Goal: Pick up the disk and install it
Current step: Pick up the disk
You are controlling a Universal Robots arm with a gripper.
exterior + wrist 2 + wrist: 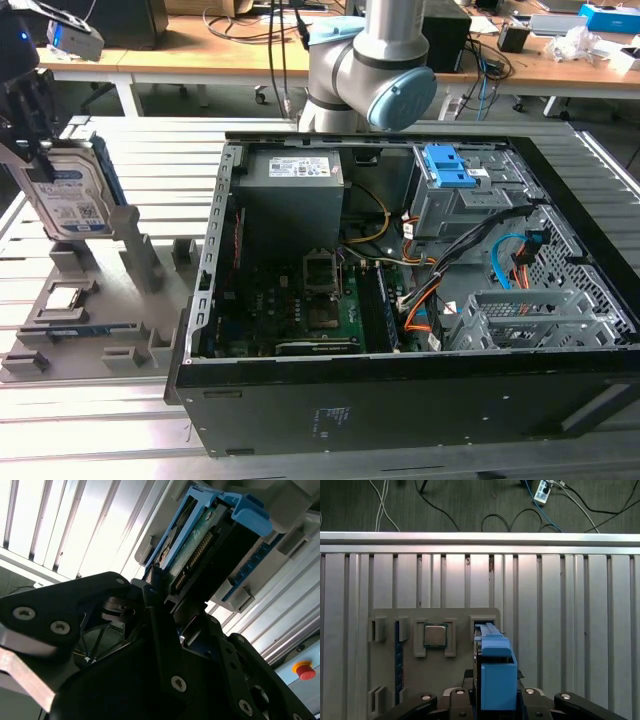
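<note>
The disk (70, 195), a silver hard drive with a white-and-blue label and a blue frame, stands on edge and slightly tilted at the exterior view's left. It is over the grey holder tray (90, 320). My gripper (35, 160) comes down on its top edge and is shut on it. In the first wrist view the disk's blue frame (495, 670) sits between my fingers (540, 700), just in front of the holder's slot (482, 622). The second wrist view shows the disk's underside and connector (200, 550) clamped in my gripper (167, 597).
An open computer case (215, 250) lies at the exterior view's right, with a blue-latched drive bay (450, 170), a grey power supply box (295, 200) and loose cables. The holder carries a square chip (435, 635) and a memory stick (398, 650). The arm's base (370, 70) stands behind the case.
</note>
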